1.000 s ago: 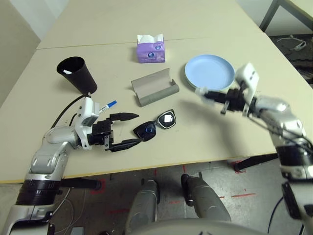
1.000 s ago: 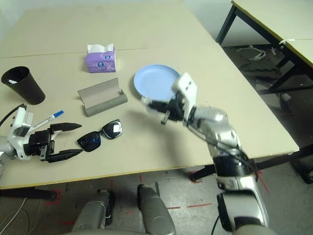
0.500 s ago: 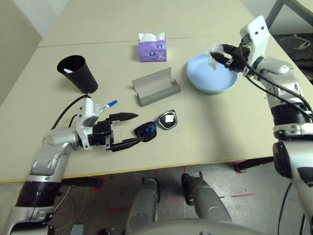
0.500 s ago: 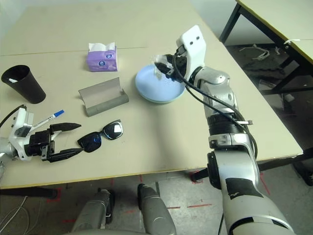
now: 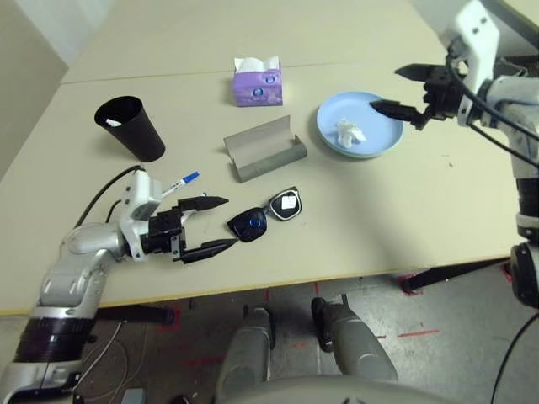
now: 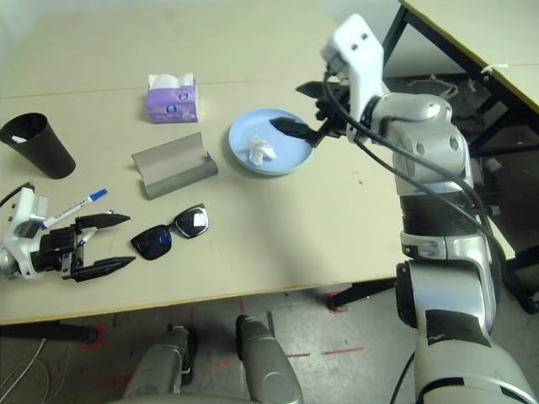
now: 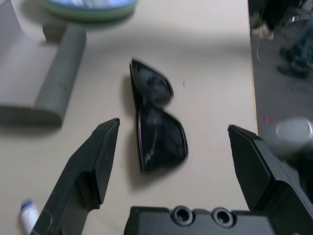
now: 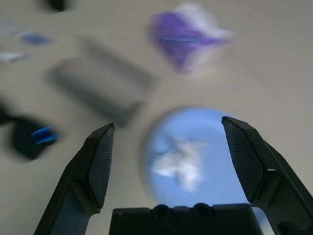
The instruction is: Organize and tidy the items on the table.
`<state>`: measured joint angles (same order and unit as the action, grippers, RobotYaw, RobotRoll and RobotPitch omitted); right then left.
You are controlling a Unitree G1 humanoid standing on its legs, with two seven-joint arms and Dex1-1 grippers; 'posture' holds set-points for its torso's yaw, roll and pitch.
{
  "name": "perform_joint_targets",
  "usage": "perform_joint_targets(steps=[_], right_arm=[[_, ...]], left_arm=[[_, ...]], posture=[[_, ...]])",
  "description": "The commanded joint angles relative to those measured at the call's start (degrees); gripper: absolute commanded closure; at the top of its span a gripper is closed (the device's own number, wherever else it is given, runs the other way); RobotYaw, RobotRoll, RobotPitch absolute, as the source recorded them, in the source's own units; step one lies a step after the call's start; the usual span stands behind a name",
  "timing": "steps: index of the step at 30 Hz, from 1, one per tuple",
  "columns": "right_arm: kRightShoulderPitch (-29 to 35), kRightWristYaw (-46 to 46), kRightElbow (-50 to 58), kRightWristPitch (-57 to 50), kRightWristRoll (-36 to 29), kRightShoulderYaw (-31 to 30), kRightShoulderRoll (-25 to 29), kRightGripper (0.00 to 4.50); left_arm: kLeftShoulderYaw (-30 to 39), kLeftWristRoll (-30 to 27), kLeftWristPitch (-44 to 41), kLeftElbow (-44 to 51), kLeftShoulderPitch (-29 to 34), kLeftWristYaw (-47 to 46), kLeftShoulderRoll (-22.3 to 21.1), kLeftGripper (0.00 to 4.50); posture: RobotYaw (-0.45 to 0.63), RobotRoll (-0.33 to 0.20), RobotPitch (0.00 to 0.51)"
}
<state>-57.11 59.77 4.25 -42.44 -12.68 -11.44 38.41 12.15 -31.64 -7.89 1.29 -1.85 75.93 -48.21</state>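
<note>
The crumpled white tissue [image 5: 349, 131] is now lying on the light-blue plate [image 5: 383, 133], dropped by the right gripper [image 5: 397, 91] (jaws apart); left gripper [image 5: 206, 227] gaping beside the black sunglasses [image 5: 265, 215].

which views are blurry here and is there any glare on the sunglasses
Right wrist view: heavily blurred, the tissue on the blue plate is a smear. Left wrist view: mildly soft around the sunglasses. Left eye view: sharp, with a bright white reflection on one lens.
</note>
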Motion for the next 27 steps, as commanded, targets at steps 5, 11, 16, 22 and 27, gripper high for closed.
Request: perform_joint_targets(steps=[5, 11, 16, 22, 27], right_arm=[[-2.0, 2.5, 7.5, -1.3, 0.2, -12.2, -7.7, 0.04], [0.5, 2.2, 6.1, 8.5, 8.9, -22.5, -10.4, 0.04], [2.5, 2.4, 3.8, 16.8, 16.5, -28.3, -10.7, 0.04], [3.9, 1.6, -0.4, 21.3, 20.2, -28.7, -12.9, 0.04], [5.5, 0.9, -3.8, 23.9, 22.1, -28.5, -16.1, 0.04]], left_arm=[[6.1, -0.2, 1.6, -0.1, 6.4, 2.5, -3.3, 0.0], [8.7, -0.4, 1.2, 1.5, 8.5, 0.4, -2.5, 0.0], [7.7, 0.3, 1.8, 2.2, 8.9, -1.2, -1.0, 0.0], [6.2, 0.5, 1.4, 3.0, 7.6, -2.8, 0.3, 0.0], [5.4, 0.7, 1.7, 2.2, 6.7, -2.6, 0.3, 0.0]], posture=[[-0.07, 0.0, 0.196], [-0.04, 0.0, 0.192], [-0.03, 0.0, 0.193], [-0.03, 0.0, 0.191], [-0.03, 0.0, 0.187]])
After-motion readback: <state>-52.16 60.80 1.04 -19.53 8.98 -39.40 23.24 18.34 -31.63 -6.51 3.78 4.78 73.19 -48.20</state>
